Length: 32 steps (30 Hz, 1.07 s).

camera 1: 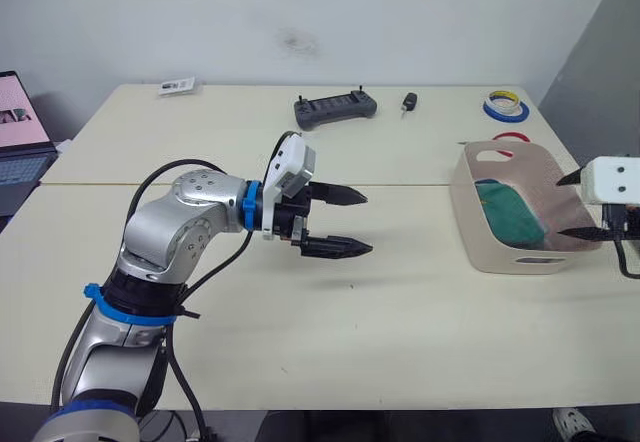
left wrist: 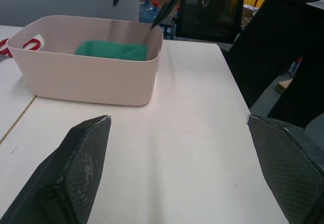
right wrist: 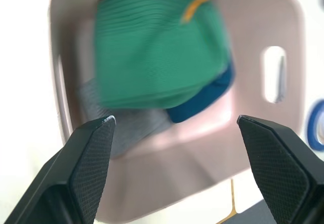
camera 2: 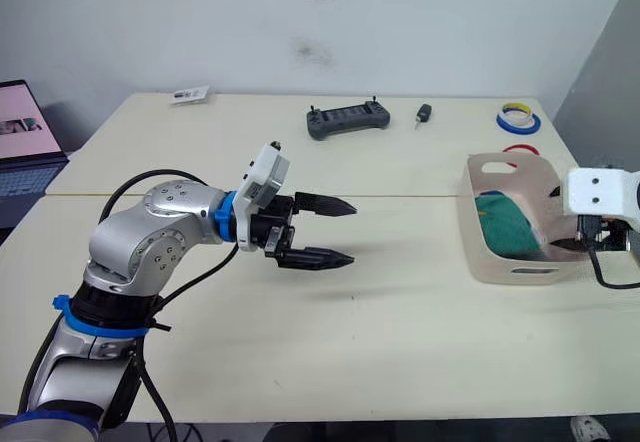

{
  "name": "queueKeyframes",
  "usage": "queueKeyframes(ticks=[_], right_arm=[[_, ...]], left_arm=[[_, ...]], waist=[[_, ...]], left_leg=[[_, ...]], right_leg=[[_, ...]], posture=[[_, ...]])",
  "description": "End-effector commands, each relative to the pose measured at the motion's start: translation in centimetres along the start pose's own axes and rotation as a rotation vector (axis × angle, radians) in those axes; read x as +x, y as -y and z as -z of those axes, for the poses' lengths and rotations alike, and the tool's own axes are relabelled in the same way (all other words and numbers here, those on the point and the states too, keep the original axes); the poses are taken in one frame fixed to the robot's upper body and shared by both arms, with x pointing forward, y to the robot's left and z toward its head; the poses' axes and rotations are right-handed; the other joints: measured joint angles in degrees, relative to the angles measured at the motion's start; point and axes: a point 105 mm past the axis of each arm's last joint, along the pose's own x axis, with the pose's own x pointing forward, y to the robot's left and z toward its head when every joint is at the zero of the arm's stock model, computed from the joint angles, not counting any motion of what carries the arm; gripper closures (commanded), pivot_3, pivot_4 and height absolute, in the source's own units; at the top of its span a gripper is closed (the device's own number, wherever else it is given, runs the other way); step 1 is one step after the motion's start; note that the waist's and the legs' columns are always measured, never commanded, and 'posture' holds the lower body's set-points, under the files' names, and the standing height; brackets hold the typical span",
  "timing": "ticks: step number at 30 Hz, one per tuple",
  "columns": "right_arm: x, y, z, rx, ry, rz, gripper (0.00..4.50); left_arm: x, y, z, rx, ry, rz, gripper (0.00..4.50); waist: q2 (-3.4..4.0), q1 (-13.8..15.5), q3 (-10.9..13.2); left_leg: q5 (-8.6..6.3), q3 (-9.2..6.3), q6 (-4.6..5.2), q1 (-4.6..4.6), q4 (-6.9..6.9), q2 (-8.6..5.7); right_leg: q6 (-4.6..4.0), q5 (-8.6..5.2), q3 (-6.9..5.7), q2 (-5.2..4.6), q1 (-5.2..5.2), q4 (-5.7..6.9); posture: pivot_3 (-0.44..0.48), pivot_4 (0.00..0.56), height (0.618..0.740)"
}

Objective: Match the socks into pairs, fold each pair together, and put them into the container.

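Left tool [camera 1: 345, 224] hangs apart, empty, over bare counter [camera 1: 400, 322]; right tool [right wrist: 172, 127] likewise apart above pale pink plastic tub [right wrist: 283, 16] holding green, blue and grey socks [right wrist: 152, 51] (task apparently complete).

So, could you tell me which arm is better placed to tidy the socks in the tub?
Right: its gripper hangs open over the container, above the green sock. The left gripper hovers mid-table.

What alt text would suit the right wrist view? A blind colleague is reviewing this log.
Looking down into the pale pink container, a folded green sock bundle with a yellow mark lies on top of a blue sock and a grey one. The right gripper hangs open above them, holding nothing.
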Motion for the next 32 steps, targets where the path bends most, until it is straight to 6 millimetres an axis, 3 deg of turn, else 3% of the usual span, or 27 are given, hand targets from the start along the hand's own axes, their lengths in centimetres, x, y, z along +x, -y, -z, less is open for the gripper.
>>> queueKeyframes(ticks=[1, 5, 7, 10, 12, 15, 17, 19, 23, 32], right_arm=[[-1.5, 1.5, -1.5, 0.055, 0.119, 0.181, 0.36], [-2.1, 0.5, -4.4, 0.134, 0.316, 0.298, 0.36], [-1.9, -1.0, -6.7, 0.185, 0.440, 0.345, 0.36], [-1.7, -3.8, -8.1, 0.271, 0.503, 0.324, 0.00], [-1.9, -5.4, -7.8, 0.345, 0.498, 0.314, 0.00], [-2.6, -7.7, -5.4, 0.406, 0.394, 0.323, 0.00], [-3.3, -8.1, -4.3, 0.423, 0.346, 0.361, 0.00], [-4.1, -8.9, -3.3, 0.439, 0.308, 0.374, 0.00], [-4.7, -12.9, -1.0, 0.482, 0.204, 0.262, 0.00], [-3.9, -14.1, 1.7, 0.524, 0.173, 0.278, 0.00]], left_arm=[[-2.4, -1.3, 0.5, 0.045, -0.006, -0.129, 0.00], [-6.8, -2.8, 3.4, 0.042, -0.098, -0.337, 0.00], [-10.2, -3.4, 5.3, 0.034, -0.151, -0.492, 0.00], [-13.8, -3.1, 7.6, 0.033, -0.219, -0.647, 0.00], [-17.1, -2.8, 9.7, -0.013, -0.261, -0.816, 0.00], [-22.5, -1.2, 12.7, -0.042, -0.334, -1.070, 0.00], [-24.4, -0.2, 14.0, -0.064, -0.370, -1.148, 0.00], [-25.9, 1.2, 15.2, -0.094, -0.401, -1.197, 0.00], [-27.4, 4.3, 17.3, -0.158, -0.473, -1.229, 0.00], [-27.0, 5.7, 18.0, -0.208, -0.454, -1.235, 0.00]], waist=[[0.00, 0.0, 0.0], [0.02, 0.0, 0.0], [0.03, 0.0, 0.0], [0.03, 0.4, 0.0], [0.03, 0.7, 0.0], [-0.02, 1.1, 0.0], [-0.05, 1.4, 0.0], [-0.05, 1.5, 0.0], [-0.22, 1.5, -0.1], [-0.26, 0.7, -0.2]], left_leg=[[0.00, 0.01, 0.00, 0.00, -0.01, 0.01], [0.01, 0.01, -0.01, -0.01, -0.04, 0.01], [0.01, -0.04, -0.01, -0.01, -0.05, 0.06], [0.00, -0.18, -0.01, -0.06, -0.07, 0.05], [-0.08, -0.18, 0.13, -0.06, -0.06, -0.02], [-0.13, -0.19, 0.18, -0.06, -0.04, -0.07], [-0.20, -0.20, 0.29, -0.05, -0.06, -0.05], [-0.21, -0.15, 0.32, -0.02, -0.06, -0.06], [-0.22, -0.16, 0.32, 0.09, -0.38, -0.02], [-0.22, 0.06, 0.31, 1.09, -0.99, 0.01]], right_leg=[[0.00, 0.00, 0.01, 0.01, -0.01, 0.02], [0.00, 0.00, 0.02, 0.01, -0.06, 0.03], [0.00, 0.00, 0.01, 0.04, -0.06, 0.03], [0.00, 0.00, -0.10, 0.00, -0.05, 0.02], [0.01, -0.01, -0.13, -0.09, -0.01, 0.00], [0.04, -0.02, -0.18, -0.17, 0.09, -0.12], [0.04, -0.02, -0.20, -0.17, 0.12, -0.23], [0.05, -0.02, -0.18, -0.17, 0.11, -0.21], [0.06, -0.02, -0.21, -0.14, 0.19, -0.43], [0.05, -0.02, -0.09, -0.17, 0.94, -0.75]], posture=[[0.000, 0.150, 0.740], [0.000, 0.150, 0.740], [0.000, 0.150, 0.740], [0.000, 0.150, 0.740], [0.000, 0.150, 0.740], [0.000, 0.150, 0.740], [0.000, 0.150, 0.740], [0.000, 0.150, 0.740], [0.000, 0.150, 0.740], [0.000, 0.150, 0.740]])
